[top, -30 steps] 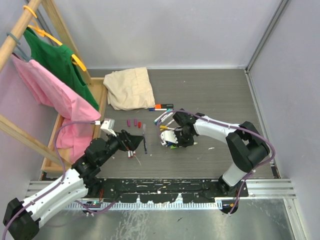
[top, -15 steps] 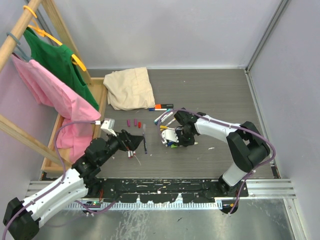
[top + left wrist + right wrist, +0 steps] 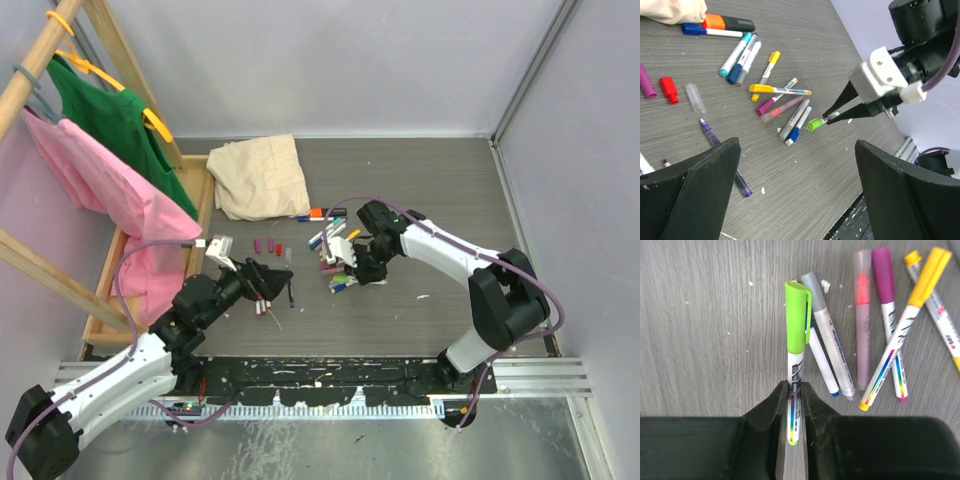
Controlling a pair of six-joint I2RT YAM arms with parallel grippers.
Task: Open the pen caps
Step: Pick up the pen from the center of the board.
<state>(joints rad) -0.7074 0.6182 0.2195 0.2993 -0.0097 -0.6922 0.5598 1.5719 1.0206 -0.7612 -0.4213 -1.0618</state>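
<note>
Right now our right gripper [image 3: 794, 390] is pinched tight on the white barrel of the green-capped pen [image 3: 795, 371]. It holds the pen near its tail end. The green cap [image 3: 798, 315] sits fully on the pen and points away from the fingers. We cannot tell whether the pen touches the table [image 3: 440, 200] or hangs just above it. Around the cap lies a loose fan of other capped pens. A grey-capped pen [image 3: 825, 315] lies just beside the green cap. Next to it are a pen with a clear pinkish cap [image 3: 861, 295] and a magenta-capped pen [image 3: 883, 270]. A yellow-capped pen [image 3: 927, 272] lies slanted across the magenta one. Our left gripper [image 3: 796, 145] is spread wide with nothing between its fingers. It hangs over the table to the left of that cluster, near a thin purple pen [image 3: 712, 134]. In its wrist view three loose caps lie side by side on the table: a purple cap [image 3: 645, 80], a red cap [image 3: 668, 90] and a clear cap [image 3: 695, 97]. They are well apart from the green-capped pen. Farther back, a black marker with an orange cap [image 3: 727, 22] lies at the edge of a beige cloth [image 3: 260, 175].
</note>
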